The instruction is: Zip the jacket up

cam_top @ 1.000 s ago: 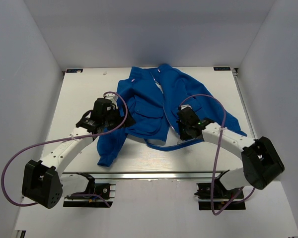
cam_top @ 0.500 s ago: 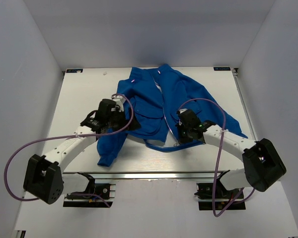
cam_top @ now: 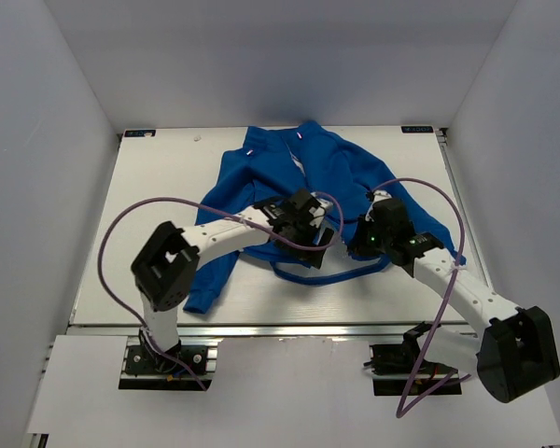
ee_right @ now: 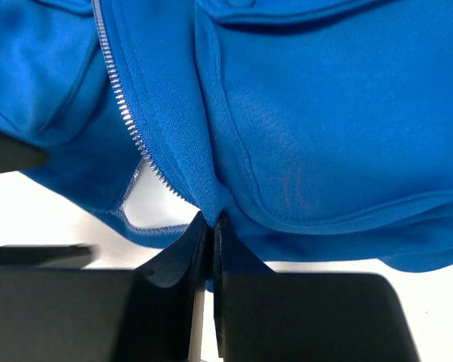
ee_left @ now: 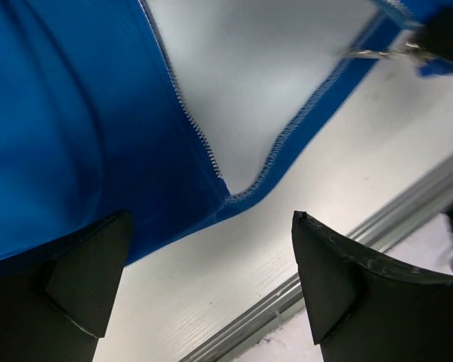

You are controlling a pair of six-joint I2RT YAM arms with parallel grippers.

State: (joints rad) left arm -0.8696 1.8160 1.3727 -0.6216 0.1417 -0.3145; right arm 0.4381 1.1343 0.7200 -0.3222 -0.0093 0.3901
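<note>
Right gripper (ee_right: pixel 210 220) pinches the jacket (ee_right: pixel 325 113) hem; left gripper (ee_left: pixel 211 219) gapes wide over the table (ee_left: pixel 234 302) beside the zipper (ee_left: pixel 187 121).

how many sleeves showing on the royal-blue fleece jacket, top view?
2 on the royal-blue fleece jacket. First sleeve runs toward the near edge, crossed by the left arm; second sleeve spreads right, partly under the right arm. Neither is fully hidden.

Left gripper (cam_top: pixel 315 233): swung across from sleeve to jacket (cam_top: pixel 341 173) front hem. Right gripper (ee_right: pixel 210 220): raised, still closed, apparently pinching hem edge.
</note>
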